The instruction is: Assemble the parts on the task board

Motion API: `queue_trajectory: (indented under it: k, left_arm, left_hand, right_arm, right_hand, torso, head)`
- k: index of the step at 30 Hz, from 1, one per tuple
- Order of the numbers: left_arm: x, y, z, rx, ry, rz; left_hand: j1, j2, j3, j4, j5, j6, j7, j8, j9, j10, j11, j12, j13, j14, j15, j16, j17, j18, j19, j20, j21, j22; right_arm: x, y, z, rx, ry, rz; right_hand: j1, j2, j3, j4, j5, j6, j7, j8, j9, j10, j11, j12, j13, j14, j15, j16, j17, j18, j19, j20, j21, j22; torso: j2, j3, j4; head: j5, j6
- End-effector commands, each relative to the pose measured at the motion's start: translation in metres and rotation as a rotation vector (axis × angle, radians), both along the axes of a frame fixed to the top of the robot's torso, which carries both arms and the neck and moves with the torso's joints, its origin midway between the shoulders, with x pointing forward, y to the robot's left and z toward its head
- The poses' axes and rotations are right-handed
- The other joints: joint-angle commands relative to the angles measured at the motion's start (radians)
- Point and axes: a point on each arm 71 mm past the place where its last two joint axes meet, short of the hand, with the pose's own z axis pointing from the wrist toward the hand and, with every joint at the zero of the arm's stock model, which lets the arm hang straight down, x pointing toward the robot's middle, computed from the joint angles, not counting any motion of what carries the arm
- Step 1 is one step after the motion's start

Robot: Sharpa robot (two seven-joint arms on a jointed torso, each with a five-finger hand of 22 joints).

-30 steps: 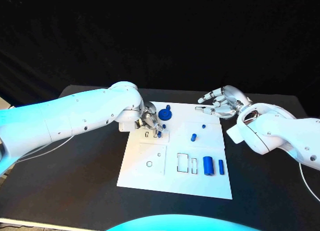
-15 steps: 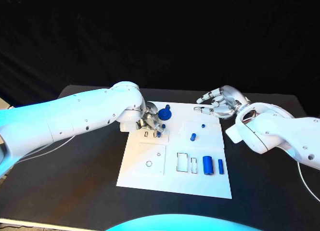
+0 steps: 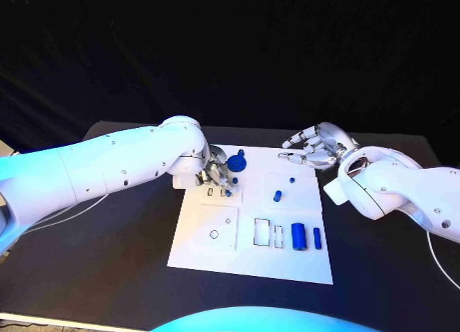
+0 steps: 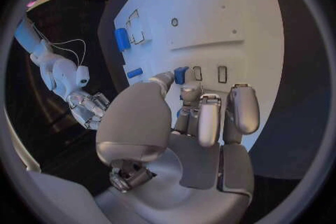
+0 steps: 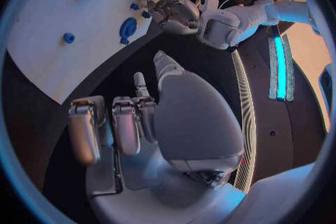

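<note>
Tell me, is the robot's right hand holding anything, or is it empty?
Empty. The right hand hovers above the black table beside the white task board, fingers curled in with nothing between them.

task board (image 3: pixel 252 259) mid-table | left hand (image 3: pixel 214 176) over its far-left | right hand (image 3: pixel 311 149) beyond far-right corner

Head camera looks down on the task board (image 3: pixel 252 228) — both wrist cameras share it, closer, behind each hand.
</note>
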Motion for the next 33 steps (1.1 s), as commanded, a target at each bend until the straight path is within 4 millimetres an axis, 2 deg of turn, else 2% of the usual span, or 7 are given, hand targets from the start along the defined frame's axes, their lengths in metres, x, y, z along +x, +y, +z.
queue_trajectory:
  k: [1, 5, 8, 14, 23, 29, 33]
  left_arm:
    - [-0.001, -0.002, 0.0, -0.011, 0.019, -0.014]
    - [-0.001, -0.002, 0.0, -0.017, 0.015, -0.008]
    - [0.0, -0.001, 0.0, -0.026, 0.009, -0.001]
    - [0.0, 0.003, 0.002, -0.062, -0.009, 0.029]
    - [-0.007, 0.015, 0.004, -0.097, -0.01, 0.074]
    - [-0.011, 0.022, 0.005, -0.101, -0.025, 0.103]
    - [-0.013, 0.025, 0.004, -0.09, -0.067, 0.116]
  left_hand:
    - [0.028, 0.001, 0.028, -0.002, 0.003, -0.001, -0.008, 0.005, 0.009, 0.002, -0.009, 0.004, 0.0, 0.059, -0.01, 0.006, 0.143, -0.01, 0.0, 0.0, 0.003, 0.002]
    - [0.102, -0.009, 0.173, -0.045, 0.004, -0.015, -0.006, 0.019, 0.047, 0.004, -0.011, -0.003, -0.001, 0.061, -0.015, 0.007, 0.148, -0.01, 0.001, -0.004, 0.005, 0.006]
    - [0.088, -0.038, 0.287, -0.075, 0.002, -0.022, -0.005, 0.034, 0.081, 0.012, -0.007, -0.002, 0.002, 0.063, -0.01, 0.009, 0.155, -0.011, 0.002, -0.002, 0.007, 0.011]
    - [0.039, -0.07, 0.405, -0.125, 0.004, -0.016, -0.007, 0.052, 0.12, 0.028, -0.011, 0.005, 0.013, 0.07, -0.012, 0.015, 0.17, -0.013, 0.012, -0.004, 0.013, 0.024]
    - [-0.079, -0.115, 0.556, -0.212, 0.024, 0.009, -0.023, 0.078, 0.168, 0.071, -0.028, 0.02, 0.026, 0.09, -0.028, 0.032, 0.214, -0.015, 0.027, -0.019, 0.018, 0.036]
    - [-0.125, -0.124, 0.592, -0.242, 0.044, 0.021, -0.03, 0.089, 0.183, 0.089, -0.034, 0.028, 0.034, 0.094, -0.035, 0.037, 0.226, -0.018, 0.038, -0.025, 0.021, 0.047]
    - [-0.155, -0.139, 0.61, -0.27, 0.1, 0.036, -0.038, 0.099, 0.193, 0.11, -0.042, 0.038, 0.047, 0.095, -0.042, 0.038, 0.229, -0.022, 0.056, -0.031, 0.029, 0.066]
  right_arm:
    - [0.0, 0.001, 0.0, -0.011, 0.001, 0.018]
    - [0.0, 0.001, -0.001, -0.011, 0.002, 0.018]
    - [0.0, 0.001, -0.001, -0.012, 0.003, 0.018]
    - [0.0, 0.001, -0.001, -0.013, 0.004, 0.017]
    - [0.0, -0.002, -0.002, -0.017, 0.005, 0.013]
    - [0.0, -0.004, -0.003, -0.021, 0.007, 0.012]
    - [0.0, -0.005, -0.003, -0.024, 0.006, 0.012]
  right_hand:
    - [-0.004, 0.006, 0.009, 0.0, 0.009, -0.005, -0.001, 0.006, -0.001, 0.04, -0.004, -0.006, 0.2, 0.101, -0.008, -0.001, 0.25, -0.007, 0.09, -0.008, -0.003, 0.245]
    - [-0.002, 0.006, 0.012, -0.001, 0.015, -0.005, -0.001, 0.007, -0.001, 0.04, -0.004, -0.006, 0.2, 0.101, -0.008, -0.002, 0.249, -0.007, 0.09, -0.008, -0.004, 0.244]
    - [-0.002, 0.006, 0.013, -0.001, 0.019, -0.006, -0.001, 0.008, -0.001, 0.04, -0.004, -0.006, 0.2, 0.101, -0.008, -0.002, 0.249, -0.007, 0.09, -0.008, -0.004, 0.244]
    - [-0.001, 0.006, 0.014, -0.001, 0.023, -0.006, -0.001, 0.009, -0.001, 0.04, -0.004, -0.005, 0.2, 0.101, -0.008, -0.002, 0.249, -0.007, 0.09, -0.008, -0.003, 0.245]
    - [-0.001, 0.005, 0.015, -0.001, 0.029, -0.007, -0.001, 0.009, -0.001, 0.04, -0.004, -0.006, 0.2, 0.101, -0.008, -0.002, 0.248, -0.007, 0.09, -0.008, -0.004, 0.244]
    - [-0.001, 0.004, 0.016, -0.001, 0.034, -0.007, -0.001, 0.01, -0.001, 0.039, -0.004, -0.007, 0.199, 0.101, -0.008, -0.002, 0.248, -0.006, 0.089, -0.008, -0.005, 0.244]
    - [-0.001, 0.003, 0.016, -0.001, 0.036, -0.007, -0.001, 0.01, -0.001, 0.039, -0.004, -0.006, 0.2, 0.101, -0.008, -0.002, 0.248, -0.006, 0.089, -0.008, -0.005, 0.244]
  torso:
    - [0.0, 0.0001, -0.0003]
    - [-0.001, 0.0004, 0.0007]
    - [-0.001, 0.0004, 0.0004]
    - [-0.002, 0.001, 0.0007]
    - [-0.002, 0.001, 0.0032]
    - [-0.002, 0.0005, 0.0051]
    - [-0.003, 0.0006, 0.0068]
  head:
    - [0.0, -0.001]
    - [0.0, -0.001]
    - [0.0, -0.001]
    - [0.002, 0.0]
    - [0.004, -0.001]
    - [0.007, -0.007]
    - [0.009, -0.01]
